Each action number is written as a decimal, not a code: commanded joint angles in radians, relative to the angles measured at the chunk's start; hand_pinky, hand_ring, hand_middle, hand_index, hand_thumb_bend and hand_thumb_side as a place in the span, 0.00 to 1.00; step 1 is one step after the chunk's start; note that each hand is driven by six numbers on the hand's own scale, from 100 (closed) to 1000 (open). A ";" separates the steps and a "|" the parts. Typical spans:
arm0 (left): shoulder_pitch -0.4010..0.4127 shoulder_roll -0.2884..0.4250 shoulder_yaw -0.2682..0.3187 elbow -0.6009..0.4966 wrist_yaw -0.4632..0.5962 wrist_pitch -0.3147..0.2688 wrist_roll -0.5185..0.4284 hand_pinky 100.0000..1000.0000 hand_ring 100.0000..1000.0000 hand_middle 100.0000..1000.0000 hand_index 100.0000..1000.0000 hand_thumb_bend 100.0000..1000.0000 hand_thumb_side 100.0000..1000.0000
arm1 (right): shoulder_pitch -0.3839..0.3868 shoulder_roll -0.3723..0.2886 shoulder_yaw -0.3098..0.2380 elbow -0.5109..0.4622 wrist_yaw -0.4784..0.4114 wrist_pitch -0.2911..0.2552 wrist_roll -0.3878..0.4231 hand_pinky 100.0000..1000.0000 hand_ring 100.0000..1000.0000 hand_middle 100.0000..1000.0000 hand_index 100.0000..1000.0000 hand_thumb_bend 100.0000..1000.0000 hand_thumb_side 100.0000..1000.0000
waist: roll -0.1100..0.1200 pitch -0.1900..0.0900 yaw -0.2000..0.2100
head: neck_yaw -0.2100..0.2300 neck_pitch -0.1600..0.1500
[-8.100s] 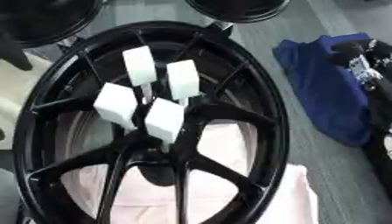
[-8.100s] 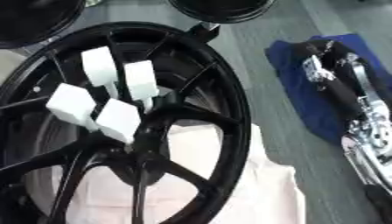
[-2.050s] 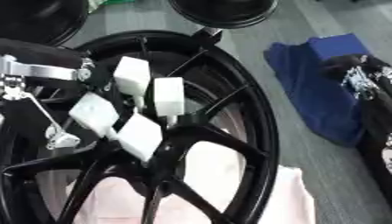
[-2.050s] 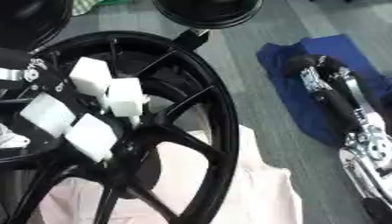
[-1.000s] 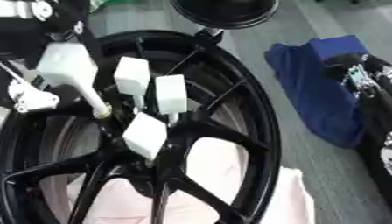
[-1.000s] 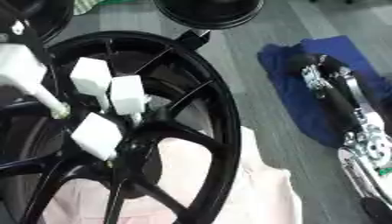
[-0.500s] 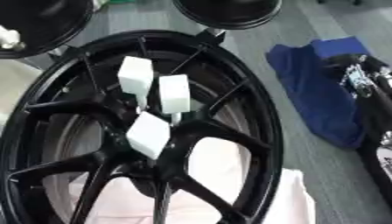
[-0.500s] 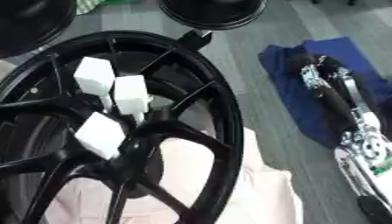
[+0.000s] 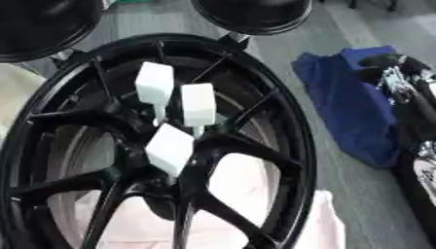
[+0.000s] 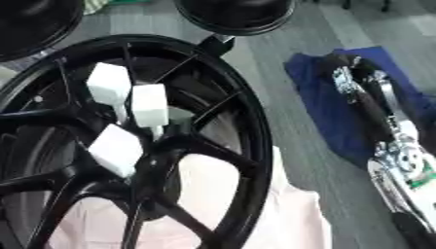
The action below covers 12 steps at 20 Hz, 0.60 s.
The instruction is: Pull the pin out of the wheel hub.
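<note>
**Three white pins stand in the black wheel hub**

Nearest the camera, a pale pink cloth [image 9: 247,194] lies under the lower part of a large black wheel [image 9: 289,146], showing through the gaps between its spokes. At the hub, where the spokes meet, three white block-headed pins stand close together: the nearest pin [image 9: 170,149] tilts toward the lower left, the middle pin [image 9: 197,104] stands upright just behind it, and the far pin [image 9: 154,83] stands beside that one to the left. Thin stems run from the blocks down into the hub.

Along the right edge the robot's right arm runs from the lower corner up and away, black with silver joints, lying over a blue cloth [image 9: 340,104] on the grey floor. Its right hand [image 10: 345,65] rests at the far end of that cloth, well apart from the wheel; whether its fingers are curled or straight I cannot tell. No left hand shows in either view.

Beyond the wheel, two other round black objects [image 9: 251,12] sit at the top edge.
</note>
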 commanded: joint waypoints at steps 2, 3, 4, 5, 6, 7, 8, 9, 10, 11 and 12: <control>-0.005 0.051 0.042 0.018 -0.007 -0.035 -0.063 0.99 0.92 0.93 0.93 0.67 0.52 | -0.010 -0.018 -0.012 -0.018 -0.005 -0.004 0.002 0.84 0.68 0.64 0.62 0.00 0.51 | -0.001 -0.016 0.002 | 0.000 -0.016; -0.007 0.050 0.044 0.021 -0.009 -0.041 -0.069 0.98 0.91 0.92 0.92 0.66 0.53 | -0.010 -0.018 -0.012 -0.018 -0.006 -0.004 0.002 0.84 0.68 0.64 0.62 0.00 0.51 | -0.002 -0.016 0.002 | 0.000 -0.016; -0.010 0.049 0.047 0.023 -0.010 -0.047 -0.073 0.97 0.90 0.89 0.89 0.64 0.55 | -0.010 -0.019 -0.012 -0.018 -0.006 -0.005 0.002 0.84 0.68 0.64 0.62 0.00 0.51 | -0.002 -0.017 0.003 | 0.000 -0.015; -0.014 0.047 0.049 0.024 -0.009 -0.052 -0.071 0.96 0.88 0.85 0.87 0.58 0.56 | -0.010 -0.019 -0.012 -0.018 -0.007 -0.005 0.002 0.84 0.68 0.64 0.62 0.00 0.51 | -0.002 -0.017 0.003 | 0.000 -0.014; -0.019 0.045 0.055 0.026 -0.010 -0.050 -0.056 0.93 0.81 0.78 0.81 0.47 0.58 | -0.010 -0.019 -0.011 -0.018 -0.007 -0.005 0.003 0.84 0.68 0.64 0.62 0.00 0.51 | -0.003 -0.017 0.004 | 0.000 -0.014; -0.026 0.042 0.060 0.029 -0.008 -0.040 -0.024 0.90 0.73 0.69 0.76 0.34 0.58 | -0.010 -0.019 -0.012 -0.018 -0.008 -0.005 0.003 0.84 0.68 0.64 0.62 0.00 0.51 | -0.003 -0.018 0.004 | 0.001 -0.013; -0.033 0.035 0.064 0.030 0.011 -0.027 0.021 0.90 0.70 0.66 0.75 0.30 0.59 | -0.010 -0.019 -0.011 -0.018 -0.008 -0.004 0.003 0.84 0.68 0.64 0.62 0.00 0.51 | -0.003 -0.018 0.005 | 0.001 -0.012; -0.039 0.028 0.063 0.021 0.046 -0.023 0.068 0.90 0.68 0.64 0.74 0.28 0.58 | -0.010 -0.019 -0.011 -0.018 -0.009 -0.004 0.003 0.84 0.68 0.64 0.62 0.00 0.51 | -0.004 -0.018 0.005 | 0.001 -0.013; -0.043 0.022 0.060 0.003 0.092 -0.028 0.116 0.89 0.65 0.60 0.72 0.23 0.56 | -0.010 -0.019 -0.011 -0.018 -0.009 -0.004 0.003 0.84 0.68 0.64 0.62 0.00 0.51 | -0.005 -0.018 0.004 | 0.001 -0.012; -0.046 0.017 0.055 -0.019 0.141 -0.039 0.162 0.88 0.62 0.57 0.71 0.18 0.56 | -0.010 -0.019 -0.011 -0.018 -0.009 -0.004 0.004 0.84 0.68 0.64 0.62 0.00 0.51 | -0.005 -0.019 0.004 | 0.002 -0.011; -0.050 0.012 0.050 -0.038 0.186 -0.048 0.205 0.88 0.60 0.56 0.70 0.17 0.55 | -0.011 -0.020 -0.011 -0.018 -0.010 -0.005 0.004 0.84 0.68 0.64 0.62 0.00 0.51 | -0.006 -0.019 0.004 | 0.003 -0.011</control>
